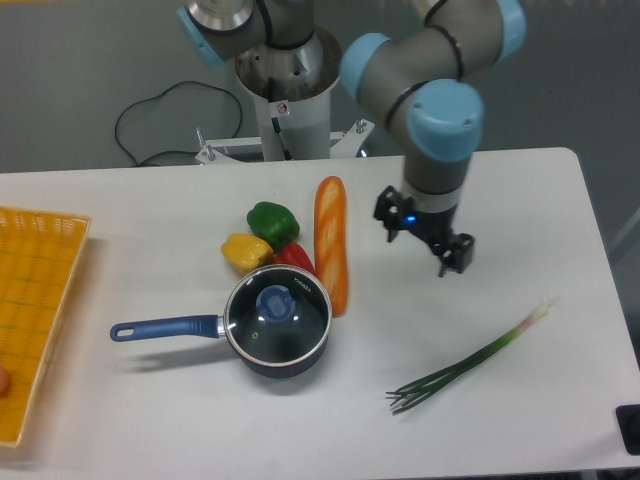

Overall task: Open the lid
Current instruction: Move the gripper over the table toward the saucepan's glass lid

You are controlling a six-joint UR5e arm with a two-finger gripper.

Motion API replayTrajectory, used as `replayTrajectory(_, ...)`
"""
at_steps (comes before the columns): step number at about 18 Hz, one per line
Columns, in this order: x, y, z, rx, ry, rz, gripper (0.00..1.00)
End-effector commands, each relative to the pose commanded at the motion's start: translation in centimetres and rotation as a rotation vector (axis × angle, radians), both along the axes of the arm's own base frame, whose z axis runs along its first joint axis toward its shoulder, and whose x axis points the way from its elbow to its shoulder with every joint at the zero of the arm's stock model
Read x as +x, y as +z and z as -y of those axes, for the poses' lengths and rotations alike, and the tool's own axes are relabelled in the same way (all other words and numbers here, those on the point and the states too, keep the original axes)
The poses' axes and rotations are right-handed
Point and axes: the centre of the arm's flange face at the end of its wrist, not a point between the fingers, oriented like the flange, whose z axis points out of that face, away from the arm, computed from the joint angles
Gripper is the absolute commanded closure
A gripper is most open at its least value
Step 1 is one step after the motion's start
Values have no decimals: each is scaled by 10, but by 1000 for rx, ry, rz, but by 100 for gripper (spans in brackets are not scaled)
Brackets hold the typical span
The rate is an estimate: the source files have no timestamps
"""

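The lid, a round glass disc with a thin metal rim and a blue centre knob, rests flat on the dark saucepan, whose long blue handle points left. My gripper hangs above the table to the right of the bread loaf, well to the upper right of the lid. Its two fingers are spread apart with nothing between them.
A long bread loaf lies right beside the pan. Green, yellow and red peppers sit just behind it. A spring onion lies at the front right. A yellow basket stands at the left edge.
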Motion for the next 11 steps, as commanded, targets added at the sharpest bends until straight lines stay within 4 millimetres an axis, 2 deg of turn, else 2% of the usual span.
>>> replayTrajectory(3, 20, 6, -9, 2, 12, -2, 0)
replayTrajectory(8, 44, -5, -23, -3, -28, 18, 0)
replayTrajectory(11, 66, -12, -43, -9, -90, 19, 0)
